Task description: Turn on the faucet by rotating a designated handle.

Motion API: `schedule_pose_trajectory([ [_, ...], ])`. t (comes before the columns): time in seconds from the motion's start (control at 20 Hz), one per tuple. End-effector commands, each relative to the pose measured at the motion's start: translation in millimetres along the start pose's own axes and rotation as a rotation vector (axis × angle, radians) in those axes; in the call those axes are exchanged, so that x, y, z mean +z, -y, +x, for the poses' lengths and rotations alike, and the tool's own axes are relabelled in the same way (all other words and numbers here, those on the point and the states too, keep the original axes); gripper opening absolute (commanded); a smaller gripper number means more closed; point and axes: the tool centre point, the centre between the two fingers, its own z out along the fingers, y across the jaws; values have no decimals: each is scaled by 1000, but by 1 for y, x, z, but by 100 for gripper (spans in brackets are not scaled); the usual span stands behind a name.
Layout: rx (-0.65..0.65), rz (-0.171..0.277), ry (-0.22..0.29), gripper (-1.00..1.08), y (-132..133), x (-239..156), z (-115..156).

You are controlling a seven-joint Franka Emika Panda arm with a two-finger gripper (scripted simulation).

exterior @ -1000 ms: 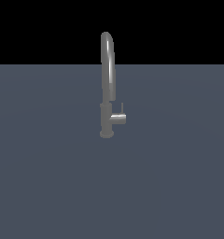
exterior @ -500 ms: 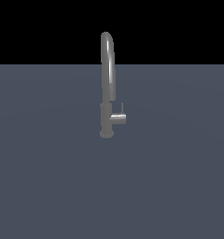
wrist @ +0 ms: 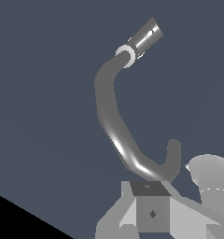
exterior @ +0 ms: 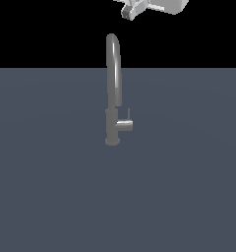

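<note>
The faucet (exterior: 113, 88) stands upright in the middle of the exterior view, a slim grey tap with a high arched spout and a small round base. Its handle (exterior: 125, 125) is a short stub low on the body, pointing toward the exterior view's right. My gripper (exterior: 129, 12) hangs at the top edge of that view, above the arch and a little to the right, touching nothing. From the wrist view I look down along the faucet (wrist: 115, 121) to the handle (wrist: 146, 35) far below. My gripper (wrist: 152, 206) shows its fingers together with no gap and nothing between them.
A flat dark grey-blue surface (exterior: 51, 187) spreads around the faucet's base. Beyond its far edge the background is black. Part of the arm's pale wrist (wrist: 209, 177) shows beside the gripper.
The gripper has come into the exterior view at the top edge, above the spout; earlier it was out of frame. The faucet and handle have not moved.
</note>
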Motion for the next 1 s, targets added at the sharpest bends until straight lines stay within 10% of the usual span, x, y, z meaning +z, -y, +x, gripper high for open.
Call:
schedule_pose_trajectory([
  [0.0, 36, 35, 41, -100, 1, 3, 17],
  [0.95, 349, 333, 392, -100, -10, 58, 150],
])
